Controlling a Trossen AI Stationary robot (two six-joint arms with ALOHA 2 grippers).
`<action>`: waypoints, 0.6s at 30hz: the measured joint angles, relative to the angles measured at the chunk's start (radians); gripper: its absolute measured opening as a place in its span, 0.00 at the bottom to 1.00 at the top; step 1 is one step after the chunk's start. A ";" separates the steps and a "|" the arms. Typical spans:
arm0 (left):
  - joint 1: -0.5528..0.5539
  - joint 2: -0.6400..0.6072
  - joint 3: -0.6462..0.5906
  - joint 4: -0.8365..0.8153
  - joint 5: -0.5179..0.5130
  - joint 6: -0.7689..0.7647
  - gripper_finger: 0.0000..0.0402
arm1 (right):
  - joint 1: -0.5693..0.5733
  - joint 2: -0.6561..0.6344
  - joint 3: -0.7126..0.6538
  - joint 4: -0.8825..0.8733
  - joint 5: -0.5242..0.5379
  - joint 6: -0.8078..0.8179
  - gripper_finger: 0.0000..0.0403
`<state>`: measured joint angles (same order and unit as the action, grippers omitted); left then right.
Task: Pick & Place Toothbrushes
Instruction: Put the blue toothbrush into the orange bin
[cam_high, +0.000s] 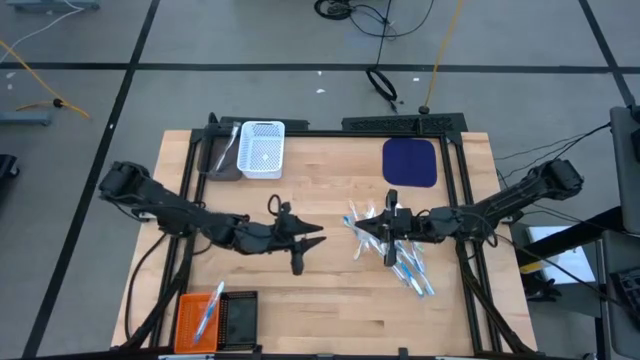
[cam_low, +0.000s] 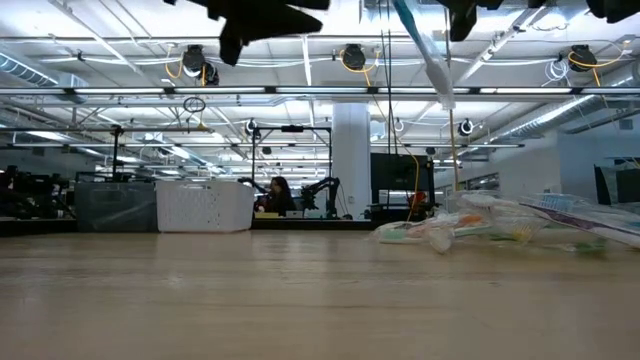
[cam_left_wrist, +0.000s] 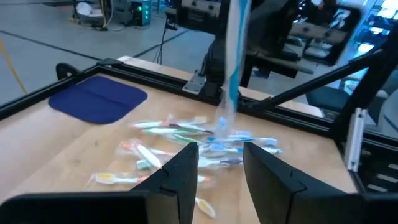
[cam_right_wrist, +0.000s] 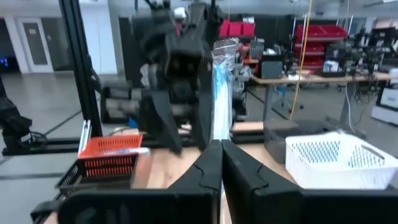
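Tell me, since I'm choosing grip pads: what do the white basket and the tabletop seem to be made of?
White basket: likely moulded plastic, matte, judging by its regular perforated lattice walls. Table: looks like light wood, smooth, with visible plank seams and grain, though a laminate cannot be ruled out.

The right tool (cam_right_wrist: 220, 163) pinches a wrapped blue-and-white toothbrush (cam_right_wrist: 221, 99), its lower end hanging free below the closed fingers; in the left wrist view its upper end is cut off by the picture's edge; in the low view both tools run out past the edge, only dark undersides showing; the heap of wrapped pastel toothbrushes (cam_left_wrist: 186, 137) beyond the left tool (cam_left_wrist: 221, 168) is blurred, single brushes hard to count; a blue brush in the orange mesh basket (cam_high: 196, 318) is too small to read.
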<state>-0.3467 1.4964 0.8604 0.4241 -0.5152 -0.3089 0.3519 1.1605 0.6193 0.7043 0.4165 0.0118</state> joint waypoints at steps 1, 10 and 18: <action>0.005 0.019 0.000 0.028 0.000 0.005 0.32 | 0.000 0.003 0.000 0.011 -0.002 -0.002 0.00; 0.021 0.118 0.000 0.279 0.009 0.122 0.41 | 0.003 0.011 0.000 0.031 -0.006 -0.017 0.00; 0.047 0.121 0.000 0.325 0.011 0.107 0.54 | 0.003 0.011 0.000 0.056 -0.028 -0.025 0.00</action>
<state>-0.2997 1.6176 0.8600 0.7489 -0.5040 -0.2023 0.3553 1.1713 0.6193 0.7605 0.3889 -0.0133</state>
